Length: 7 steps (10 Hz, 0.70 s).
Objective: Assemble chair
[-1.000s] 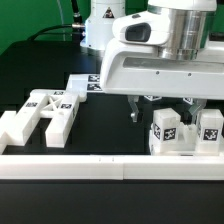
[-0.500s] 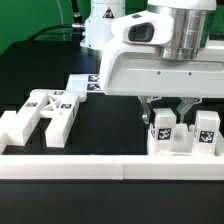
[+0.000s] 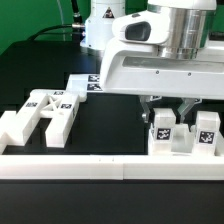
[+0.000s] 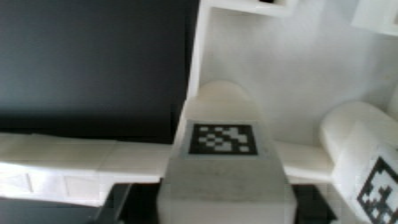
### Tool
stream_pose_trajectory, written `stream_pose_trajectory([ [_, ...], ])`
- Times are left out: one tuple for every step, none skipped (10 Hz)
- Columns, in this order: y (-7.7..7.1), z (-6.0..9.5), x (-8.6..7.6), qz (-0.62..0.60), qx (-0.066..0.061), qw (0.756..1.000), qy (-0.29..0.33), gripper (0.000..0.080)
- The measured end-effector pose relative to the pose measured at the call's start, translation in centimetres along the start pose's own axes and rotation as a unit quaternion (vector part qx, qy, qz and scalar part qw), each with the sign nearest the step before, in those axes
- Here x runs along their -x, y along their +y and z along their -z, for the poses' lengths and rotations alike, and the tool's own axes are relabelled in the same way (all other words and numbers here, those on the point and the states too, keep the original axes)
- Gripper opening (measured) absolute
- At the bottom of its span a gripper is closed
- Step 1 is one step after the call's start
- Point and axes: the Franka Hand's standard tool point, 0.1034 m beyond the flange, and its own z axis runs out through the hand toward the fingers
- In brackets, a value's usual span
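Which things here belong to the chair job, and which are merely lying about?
Job: tagged block in the gripper; second tagged block; white parts on the exterior view's left.
Lying about: marker board; border rail.

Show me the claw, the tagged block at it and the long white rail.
claw (image 3: 166,110): exterior view, between its fingertips.
tagged block (image 3: 165,128): exterior view, on its tag.
rail (image 3: 60,167): exterior view, on its top.

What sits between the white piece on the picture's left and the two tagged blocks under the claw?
In the exterior view, only bare black table lies between the chair part at its left and the tagged blocks at the gripper.
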Motion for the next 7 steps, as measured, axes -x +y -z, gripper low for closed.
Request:
stream_pose_trajectory([
  [0.0, 0.0, 0.0, -0.032, 0.0, 0.999, 0.0, 0.0298],
  [0.0, 0.0, 0.0, -0.068, 0.0, 0.998, 0.0, 0.0298],
  [0.0, 0.0, 0.1, -0.081, 0.0, 0.997, -0.002, 0.0298],
  [0.1, 0.1, 0.3, -0.121, 0.001, 0.993, -0.007, 0.0298],
  [0.5, 0.1, 0.7, -0.163, 0.003, 0.986, -0.021, 0.0298],
  [0.6, 0.2, 0.9, -0.19, 0.005, 0.981, -0.027, 0.0298],
  [0.6, 0.3, 1.1, -0.209, 0.007, 0.977, -0.03, 0.0299],
])
